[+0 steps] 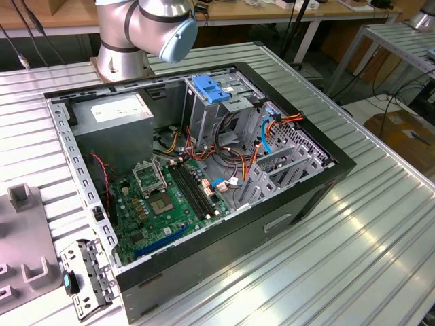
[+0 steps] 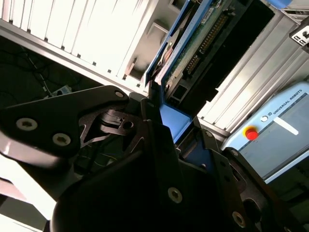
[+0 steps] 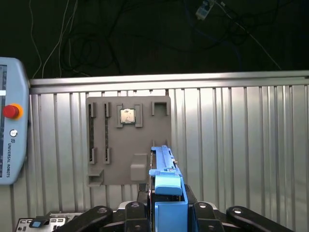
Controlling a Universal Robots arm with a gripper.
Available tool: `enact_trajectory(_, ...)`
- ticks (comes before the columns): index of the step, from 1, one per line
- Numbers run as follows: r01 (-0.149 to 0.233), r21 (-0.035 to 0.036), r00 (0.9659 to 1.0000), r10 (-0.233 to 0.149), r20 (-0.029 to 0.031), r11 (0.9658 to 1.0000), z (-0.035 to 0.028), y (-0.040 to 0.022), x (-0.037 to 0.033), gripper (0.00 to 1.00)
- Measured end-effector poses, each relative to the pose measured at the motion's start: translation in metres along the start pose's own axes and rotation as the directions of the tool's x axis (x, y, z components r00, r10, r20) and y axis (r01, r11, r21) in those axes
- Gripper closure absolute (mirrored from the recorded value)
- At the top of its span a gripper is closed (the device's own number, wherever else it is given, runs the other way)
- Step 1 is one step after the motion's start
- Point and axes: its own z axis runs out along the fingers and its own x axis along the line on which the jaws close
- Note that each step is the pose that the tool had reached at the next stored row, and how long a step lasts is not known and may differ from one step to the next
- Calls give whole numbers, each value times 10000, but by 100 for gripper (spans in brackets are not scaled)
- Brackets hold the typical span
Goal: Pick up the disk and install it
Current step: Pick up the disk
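I am gripping the disk (image 3: 163, 162) with the gripper (image 3: 166, 208). Its jaws are clamping the bright blue carrier from both sides, so in the first wrist view the disk is standing edge-on between them. It is hanging in the air, with the grey parts tray (image 3: 145, 140) and the ridged metal table (image 3: 231, 145) beyond it and a teach pendant (image 3: 9, 125) off to one side.

I judge this to be the carrying step. I am aiming to keep the grip firm on the plastic frame rather than on the board. I am also trying to hold the disk square to the jaws so it is not twisting, and to move gently, since the long body is sticking well out past the grip and could lever loose. In the exterior view the open computer case (image 1: 340, 166) is lying on the table, with its metal drive cage (image 1: 204, 115) and light blue latch (image 1: 211, 88) near the top.

In the second wrist view the disk (image 2: 193, 53) is showing as a flat black slab. A green circuit board with a row of connector pins is facing the camera, and the blue carrier is running along its edge.
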Motion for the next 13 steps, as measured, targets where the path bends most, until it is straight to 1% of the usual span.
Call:
enact_trajectory(3,1,-2,10000,-1,0,10000,0,-70,3,63)
enact_trajectory(4,1,-3,10000,-1,0,10000,0,-113,2,63)
enact_trajectory(7,0,-4,10000,0,0,10000,0,-216,-3,63)
enact_trajectory(12,0,-6,10000,0,0,10000,0,-335,-8,63)
enact_trajectory(13,1,-6,10000,-1,0,10000,0,-369,-9,63)
